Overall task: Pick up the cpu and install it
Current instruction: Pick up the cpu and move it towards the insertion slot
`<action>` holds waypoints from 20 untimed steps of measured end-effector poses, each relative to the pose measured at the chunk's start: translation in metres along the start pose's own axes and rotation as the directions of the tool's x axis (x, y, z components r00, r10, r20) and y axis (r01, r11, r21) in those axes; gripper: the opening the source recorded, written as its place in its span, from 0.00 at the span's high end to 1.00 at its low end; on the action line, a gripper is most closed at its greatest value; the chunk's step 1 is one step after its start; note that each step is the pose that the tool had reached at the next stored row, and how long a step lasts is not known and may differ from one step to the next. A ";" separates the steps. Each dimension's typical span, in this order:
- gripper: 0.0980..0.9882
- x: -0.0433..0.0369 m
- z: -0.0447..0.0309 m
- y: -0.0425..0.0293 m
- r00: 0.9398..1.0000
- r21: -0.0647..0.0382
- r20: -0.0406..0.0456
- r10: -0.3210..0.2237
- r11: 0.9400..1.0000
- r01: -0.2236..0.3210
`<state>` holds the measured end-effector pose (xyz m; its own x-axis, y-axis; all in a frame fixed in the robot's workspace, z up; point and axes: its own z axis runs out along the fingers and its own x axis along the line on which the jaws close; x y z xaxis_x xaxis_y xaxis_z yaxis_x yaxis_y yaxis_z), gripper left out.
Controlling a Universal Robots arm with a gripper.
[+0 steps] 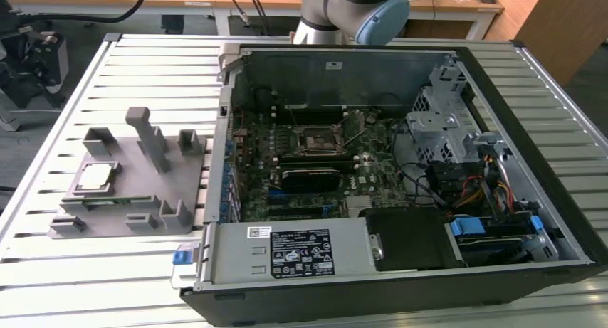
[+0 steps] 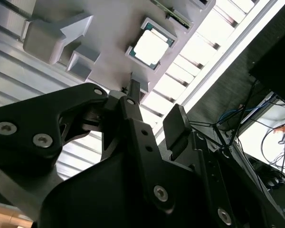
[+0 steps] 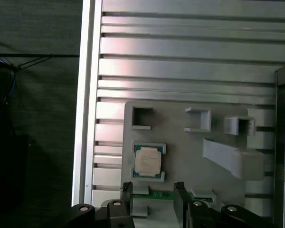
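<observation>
I have the gripper (image 3: 153, 192) partly open and empty over the grey fixture (image 3: 190, 156), with the cpu (image 3: 148, 161) flat in its recess just beyond the fingertips (image 3: 127, 189), roughly in line with their gap.

I count one cpu (image 1: 96, 177), and both wrist views agree on that single chip. One grey fixture (image 1: 142, 193) carries it, along with one green memory stick (image 1: 109, 200). On that fixture I make out perhaps seven raised blocks and posts, though some overlap in the exterior view, so that number is unsure. One open computer case (image 1: 494, 72) sits on one slatted table (image 1: 76, 271). Inside it I count one motherboard (image 1: 371, 171), one square socket (image 1: 315, 139) and one power supply (image 1: 285, 250). I have one gripper (image 3: 153, 187) with two fingers (image 3: 127, 190).
</observation>
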<state>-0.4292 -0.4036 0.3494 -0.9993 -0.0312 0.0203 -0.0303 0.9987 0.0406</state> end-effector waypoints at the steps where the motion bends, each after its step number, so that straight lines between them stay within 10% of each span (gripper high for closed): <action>1: 0.58 0.0000 0.0007 0.0000 1.000 0.000 0.000 -0.001 1.000 0.001; 20: 0.58 -0.0002 0.0113 -0.0004 1.000 0.000 -0.004 -0.003 1.000 0.003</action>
<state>-0.4292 -0.4036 0.3381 -0.9991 -0.0342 0.0246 -0.0332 0.9986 0.0407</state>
